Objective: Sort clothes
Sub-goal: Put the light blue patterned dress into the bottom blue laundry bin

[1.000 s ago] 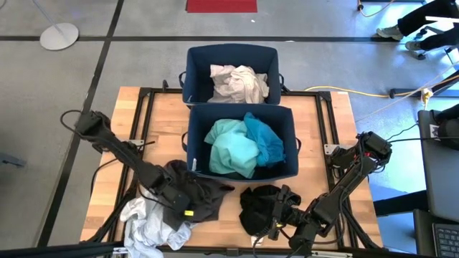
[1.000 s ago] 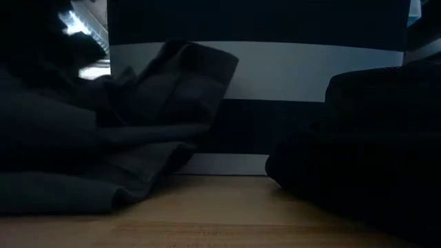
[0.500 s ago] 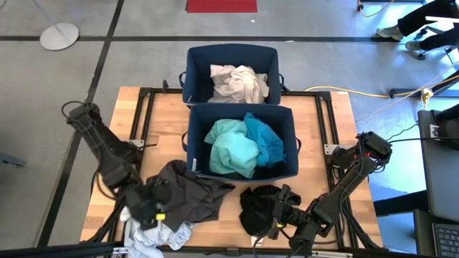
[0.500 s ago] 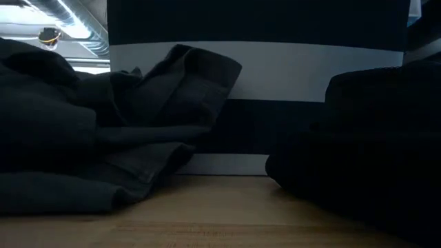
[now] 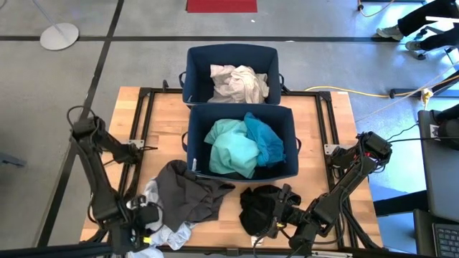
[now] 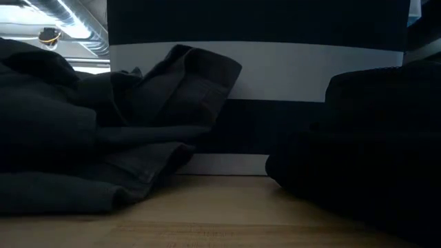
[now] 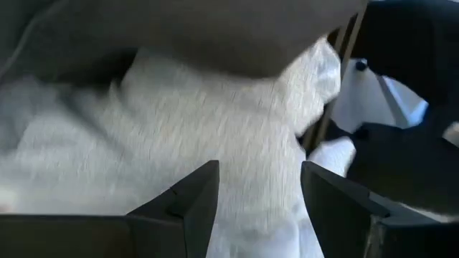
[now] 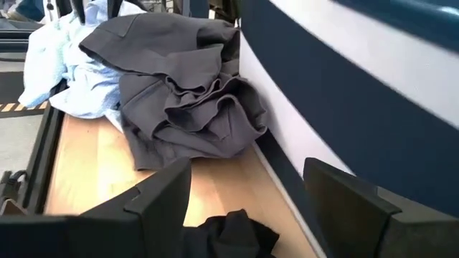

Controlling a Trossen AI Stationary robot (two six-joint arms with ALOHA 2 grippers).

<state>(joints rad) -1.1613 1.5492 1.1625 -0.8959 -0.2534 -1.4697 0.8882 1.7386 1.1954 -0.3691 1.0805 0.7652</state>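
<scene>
A dark grey garment (image 5: 188, 193) lies crumpled on the table by the near bin's left corner, its edge on a white garment (image 5: 161, 231) at the near left. My left gripper (image 5: 145, 217) is open just over the white garment (image 7: 179, 136), fingers pointing down at it. A black garment (image 5: 258, 206) lies on the table in front of the near bin. My right gripper (image 5: 278, 213) is open beside it, level, facing the table's left, with the black garment (image 8: 229, 235) below its fingers. The dark grey garment also shows in the right wrist view (image 8: 179, 86).
Two navy bins stand mid-table. The near bin (image 5: 290, 115) holds turquoise (image 5: 233, 147) and teal-blue (image 5: 264, 140) garments. The far bin (image 5: 195, 72) holds a cream garment (image 5: 239, 82). Bare wood (image 5: 154, 129) lies left of the bins. A black frame runs along the table's edges.
My left gripper has gone from over the dark grey garment toward the table's left and near edges, and now stands over the white garment. The dark grey garment now shows whole and lies where it was. My right arm has kept still.
</scene>
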